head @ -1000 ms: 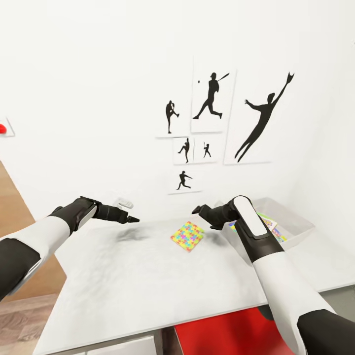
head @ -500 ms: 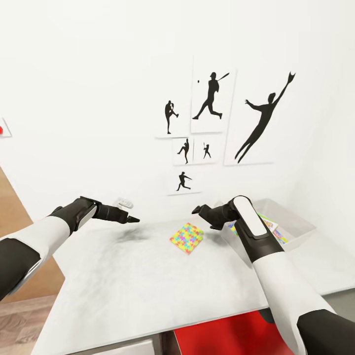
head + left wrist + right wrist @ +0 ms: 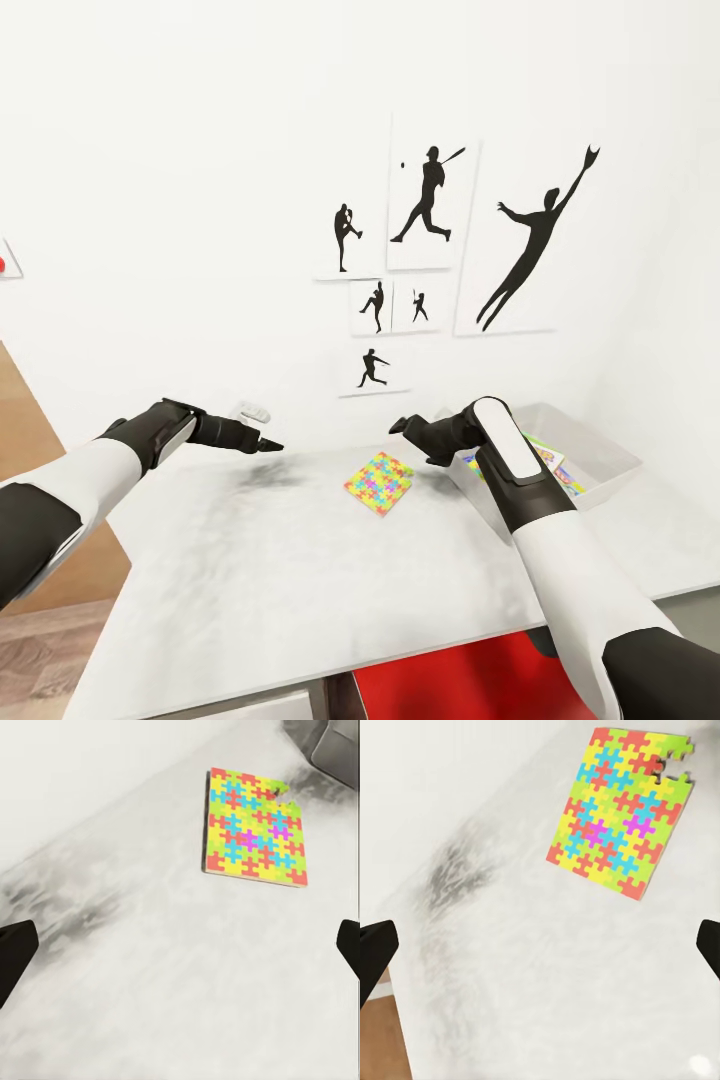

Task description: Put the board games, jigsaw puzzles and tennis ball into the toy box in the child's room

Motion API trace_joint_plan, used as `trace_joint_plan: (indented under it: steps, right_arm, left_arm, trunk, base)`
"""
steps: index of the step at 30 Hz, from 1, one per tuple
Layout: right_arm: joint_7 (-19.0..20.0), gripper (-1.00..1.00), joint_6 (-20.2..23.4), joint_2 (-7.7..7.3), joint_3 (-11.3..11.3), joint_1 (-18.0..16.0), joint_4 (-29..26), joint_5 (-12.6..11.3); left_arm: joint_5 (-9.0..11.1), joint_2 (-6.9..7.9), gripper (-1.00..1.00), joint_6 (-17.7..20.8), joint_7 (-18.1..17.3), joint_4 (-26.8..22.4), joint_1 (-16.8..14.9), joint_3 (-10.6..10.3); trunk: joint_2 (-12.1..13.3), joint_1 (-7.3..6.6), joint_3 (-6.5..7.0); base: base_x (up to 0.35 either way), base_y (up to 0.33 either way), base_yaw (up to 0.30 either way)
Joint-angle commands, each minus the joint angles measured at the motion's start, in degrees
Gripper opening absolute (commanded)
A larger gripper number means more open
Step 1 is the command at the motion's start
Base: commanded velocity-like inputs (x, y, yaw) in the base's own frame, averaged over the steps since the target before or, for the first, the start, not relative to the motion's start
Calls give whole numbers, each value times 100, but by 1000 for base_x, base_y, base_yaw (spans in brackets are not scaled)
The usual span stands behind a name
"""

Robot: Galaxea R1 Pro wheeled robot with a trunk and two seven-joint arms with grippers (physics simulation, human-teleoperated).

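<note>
The jigsaw puzzle (image 3: 380,481) lies flat on the table (image 3: 300,570), between the two end effectors, just ahead of the right end effector (image 3: 398,426) and well apart from the left end effector (image 3: 272,446). Being thin and flush with the top, it may slide or slip from a pinch, or be pushed against the toy box (image 3: 600,462) beside the right arm. Both arms reach forward, hovering above the table; both sets of fingers stand apart, holding nothing.
</note>
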Motion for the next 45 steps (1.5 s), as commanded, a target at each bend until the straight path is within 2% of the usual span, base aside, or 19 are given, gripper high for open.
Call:
trace_joint_plan:
  steps: [1,5,14,16,18,19,20,22,27,32,35,38,45]
  right_arm:
    - [-60,100,6,0,2,-7,-8,-50]
    - [-60,100,6,4,1,-7,-16,-45]
    - [-123,100,13,38,17,-19,-1,-16]
    - [-164,100,32,45,9,-89,35,120]
    - [-220,100,50,67,5,-305,201,391]
    - [-246,100,58,86,4,-444,350,540]
    - [-258,100,62,99,3,-518,439,610]
    - [-276,100,66,191,-3,-818,863,817]
    - [-279,100,52,355,-27,-1438,1950,966]
    - [-265,100,52,385,-13,-1629,2281,986]
    - [-248,100,52,389,1,-1647,2310,993]
    - [-239,100,50,389,8,-1649,2292,995]
    - [-217,100,57,390,7,-1659,2281,1001]
  left_arm:
    - [51,6,100,51,-39,-6,-6,-31]
    - [51,27,100,72,-248,-6,-6,-33]
    - [51,259,100,119,-1388,-8,-6,-31]
    - [51,311,100,150,-1734,-4,-6,-26]
    - [53,389,100,204,-2016,-4,-6,-24]
    - [57,468,100,290,-2325,-7,-6,-22]
    - [57,492,100,328,-2436,-8,-7,-20]
    - [54,585,100,506,-2883,-11,-13,1]
    - [52,746,100,823,-3593,-26,-30,21]
    - [52,834,100,1276,-3980,-28,-62,29]
    - [58,951,100,1586,-4307,-28,-85,30]
    - [68,1009,100,1714,-4307,-33,-97,70]
    - [80,1031,100,1927,-4307,-52,-136,107]
  trunk:
    - [-10,3,-11]
    - [-10,3,-11]
    - [-10,3,-11]
    - [-10,3,-11]
    - [-10,3,-11]
    - [-10,3,-11]
    - [-10,3,-11]
    - [-10,3,-11]
    - [-10,3,-11]
    - [-10,3,-11]
    - [-10,3,-11]
    - [-10,3,-11]
    - [-10,3,-11]
  base:
    - [0,0,0]
    - [0,0,0]
    - [0,0,0]
    - [0,0,0]
    - [0,0,0]
    - [0,0,0]
    - [0,0,0]
    - [0,0,0]
    - [0,0,0]
    - [0,0,0]
    - [0,0,0]
    - [0,0,0]
    - [0,0,0]
